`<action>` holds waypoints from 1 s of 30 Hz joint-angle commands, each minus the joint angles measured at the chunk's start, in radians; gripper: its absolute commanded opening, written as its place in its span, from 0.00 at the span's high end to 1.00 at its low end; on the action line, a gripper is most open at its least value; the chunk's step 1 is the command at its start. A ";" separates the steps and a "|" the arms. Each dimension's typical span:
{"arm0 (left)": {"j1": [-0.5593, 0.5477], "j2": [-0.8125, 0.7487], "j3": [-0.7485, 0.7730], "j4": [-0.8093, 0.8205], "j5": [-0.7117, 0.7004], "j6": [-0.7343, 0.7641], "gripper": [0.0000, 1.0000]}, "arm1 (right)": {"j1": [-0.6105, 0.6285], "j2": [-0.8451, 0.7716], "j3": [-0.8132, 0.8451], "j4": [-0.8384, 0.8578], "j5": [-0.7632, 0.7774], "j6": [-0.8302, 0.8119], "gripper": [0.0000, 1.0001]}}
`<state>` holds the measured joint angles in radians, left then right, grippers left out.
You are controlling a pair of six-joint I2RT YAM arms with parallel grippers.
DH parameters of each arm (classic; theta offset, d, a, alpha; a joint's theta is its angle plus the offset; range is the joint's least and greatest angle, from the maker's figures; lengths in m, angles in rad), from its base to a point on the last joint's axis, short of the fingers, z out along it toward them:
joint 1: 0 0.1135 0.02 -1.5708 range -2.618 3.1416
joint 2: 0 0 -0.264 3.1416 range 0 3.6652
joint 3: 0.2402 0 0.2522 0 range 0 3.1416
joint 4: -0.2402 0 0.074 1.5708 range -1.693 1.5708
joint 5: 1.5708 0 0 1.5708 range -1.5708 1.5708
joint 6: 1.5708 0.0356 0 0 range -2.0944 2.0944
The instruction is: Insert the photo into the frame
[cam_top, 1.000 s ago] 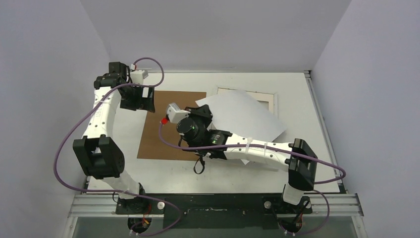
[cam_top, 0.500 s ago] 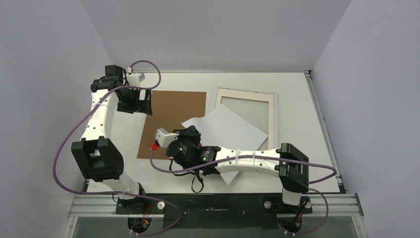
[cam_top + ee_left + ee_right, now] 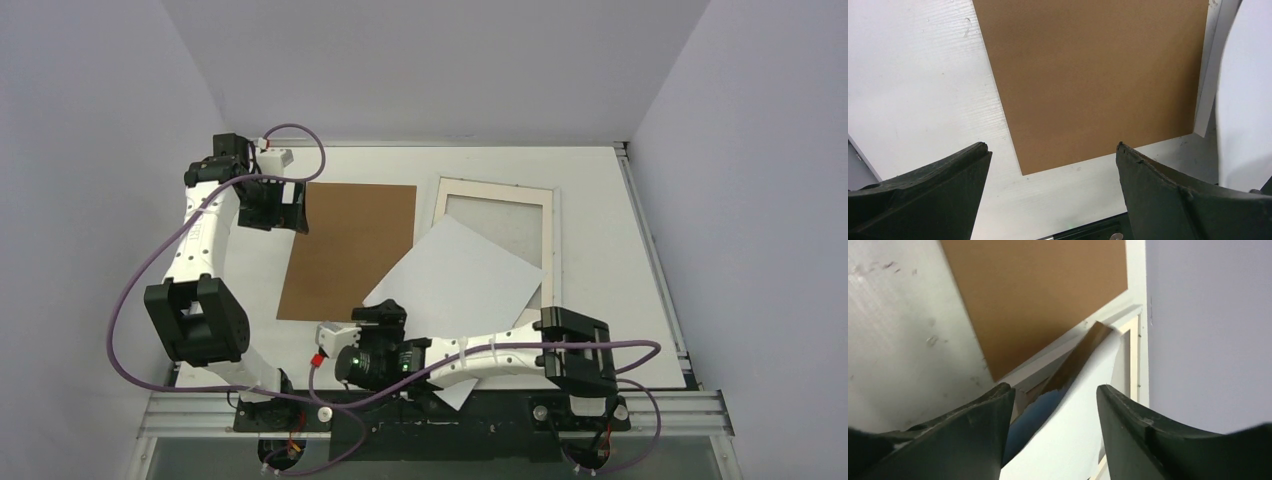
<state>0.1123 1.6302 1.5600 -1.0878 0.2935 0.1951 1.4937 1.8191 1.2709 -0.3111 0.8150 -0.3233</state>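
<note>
The photo (image 3: 460, 275) lies white back up, skewed across the table, with its far right corner over the frame (image 3: 497, 183). A white border and a clear middle make up that frame. My right gripper (image 3: 383, 313) is at the photo's left corner near the front edge. In the right wrist view its jaws (image 3: 1054, 388) stand open, and the photo (image 3: 1083, 430) runs loosely between them, blue printed side (image 3: 1030, 412) underneath. My left gripper (image 3: 285, 205) hangs open and empty over the far left corner of the brown backing board (image 3: 350, 250).
The backing board (image 3: 1088, 75) lies flat left of the frame, its edge under the photo's left side. Grey walls close in the table on the left, back and right. A black rail runs along the near edge, by the arm bases.
My right arm has drawn back toward the near edge, dragging the photo mostly off the frame. Its jaws, shut on the photo before, now stand apart. The left arm barely moved.
</note>
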 commanded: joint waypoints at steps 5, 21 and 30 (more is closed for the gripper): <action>0.004 -0.033 -0.008 0.046 0.022 0.009 0.04 | 0.024 -0.052 -0.018 -0.146 -0.061 0.292 0.04; 0.006 -0.017 -0.011 0.047 0.026 0.032 0.04 | 0.065 -0.336 -0.177 -0.487 -0.308 1.110 0.10; 0.002 -0.013 -0.003 0.036 0.026 0.033 0.04 | 0.092 -0.608 -0.433 -0.462 -0.409 1.527 0.10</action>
<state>0.1123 1.6302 1.5417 -1.0725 0.2966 0.2169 1.5932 1.3697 0.9329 -0.7795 0.4427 0.9104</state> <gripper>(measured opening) 0.965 0.898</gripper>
